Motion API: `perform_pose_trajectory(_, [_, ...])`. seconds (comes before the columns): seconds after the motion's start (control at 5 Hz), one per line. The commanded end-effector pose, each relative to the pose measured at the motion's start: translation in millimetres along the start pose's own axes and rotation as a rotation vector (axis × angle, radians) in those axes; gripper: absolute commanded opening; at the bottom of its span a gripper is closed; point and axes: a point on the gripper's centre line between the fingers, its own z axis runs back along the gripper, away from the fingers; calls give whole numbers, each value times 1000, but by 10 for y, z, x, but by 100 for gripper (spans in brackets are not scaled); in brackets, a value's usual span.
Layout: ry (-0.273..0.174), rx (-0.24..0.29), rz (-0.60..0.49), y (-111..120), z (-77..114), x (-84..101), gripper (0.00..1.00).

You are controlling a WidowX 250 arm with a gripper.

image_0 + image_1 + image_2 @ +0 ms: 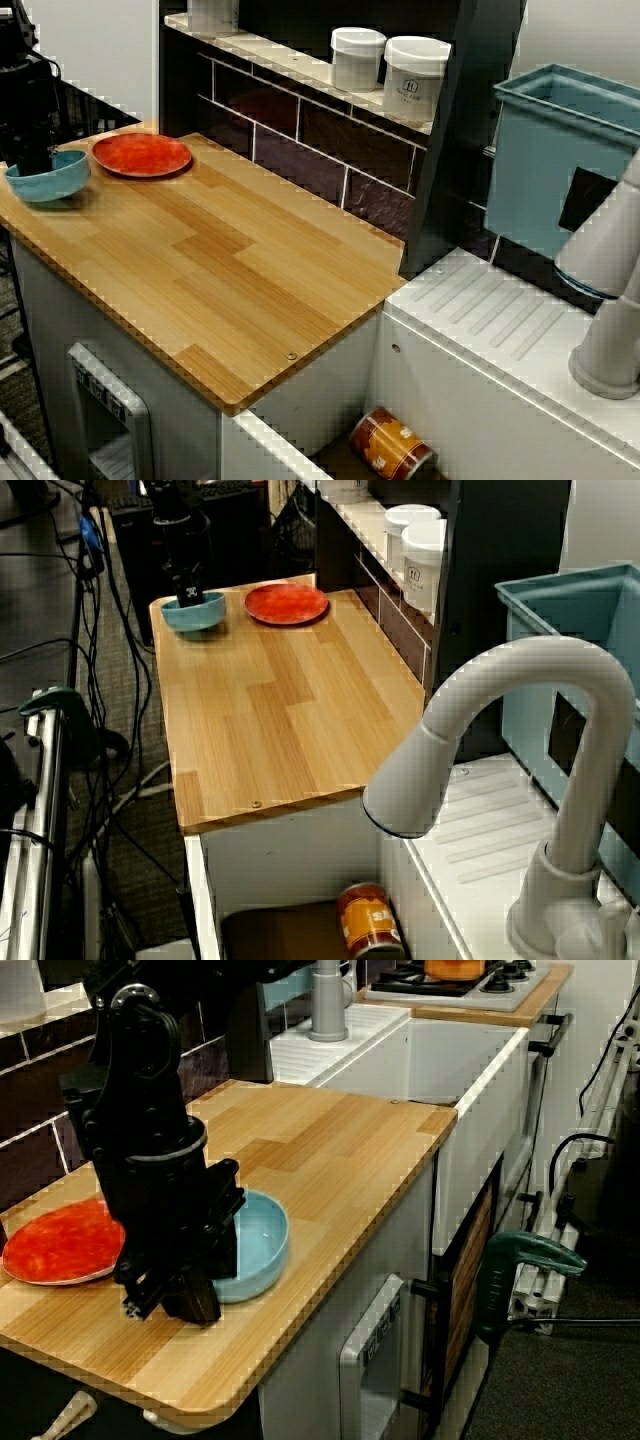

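So here's what we've got: the black tool (178, 1300) sits low at the far corner of the wooden surface (220, 260), right down at the blue bowl (255, 1240). In the view along the counter toward the sink, its bulk covers one side of the bowl. In the view over the faucet, its tip dips at the bowl's rim on the side away from the faucet. We honestly can't tell whether the fingers are wide, narrow or pinching the rim, because the black body hides them in every view. The bowl sits tilted on the surface near the corner, and it looks empty where we can see inside.

Just beside the bowl lies a red plate (141, 154), flat on the surface, on the side toward the tiled wall. A slim gap shows between the two in the view over the faucet.

On the shelf (290, 62) above the tiles, two white jars (357, 58) stand side by side. At the other end of the surface there's a sink (470, 1110) with a white faucet (500, 700) curving over it, and an orange can (392, 445) lies on its side down in the basin. A blue bin (550, 160) stands behind the faucet.
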Motion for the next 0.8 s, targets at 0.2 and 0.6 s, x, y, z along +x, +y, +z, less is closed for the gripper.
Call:
perform_pose_trajectory(0.2, [-13, -70, -26, -105, 349, 134, 100])
perform_pose_trajectory(0.6, [-45, -43, -50, 30, 438, 106, 100])
